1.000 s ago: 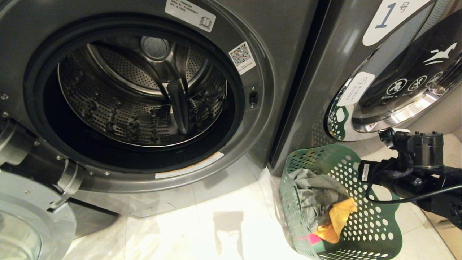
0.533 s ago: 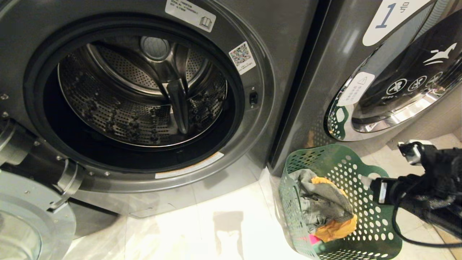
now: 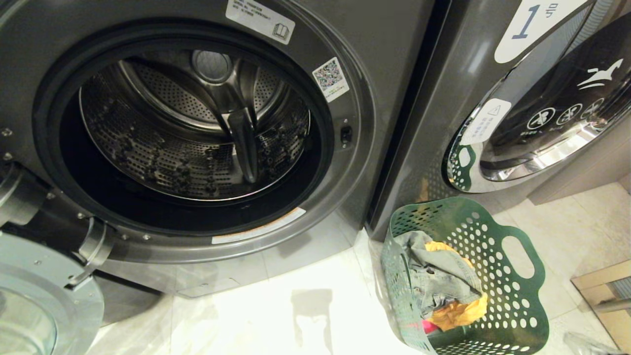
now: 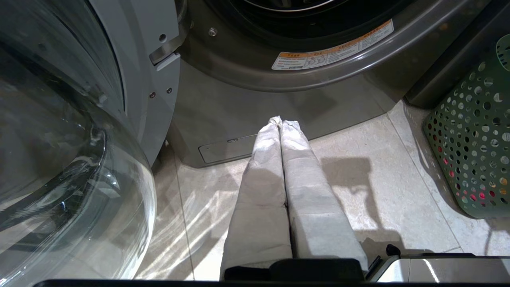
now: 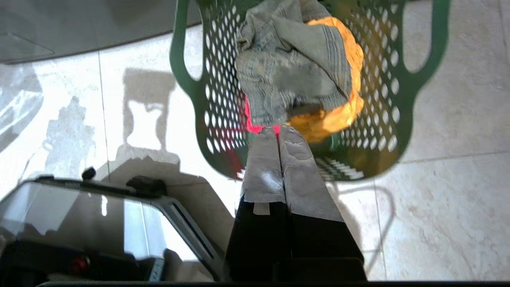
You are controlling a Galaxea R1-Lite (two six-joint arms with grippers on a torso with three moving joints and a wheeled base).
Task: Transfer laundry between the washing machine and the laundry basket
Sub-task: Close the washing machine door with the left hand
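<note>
Below, pale tiled floor (image 3: 315, 276), green laundry basket (image 3: 512, 315) beside open washing machine (image 3: 384, 98), left pincer (image 4: 281, 121) and right pincer (image 5: 277, 129) closed, empty.

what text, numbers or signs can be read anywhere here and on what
"1": white label on the right-hand washer; the small character beside it is 号.
QR code sticker on the open washing machine's front: print too small.
White sticker above the drum: too small.
Orange-and-white warning strip under the door opening: too small.
Round pictogram signs on the right-hand washer's door: no words.

Both pincers (image 4: 281, 121) (image 5: 278, 129) have pale grey wrapped fingers on black bases.
</note>
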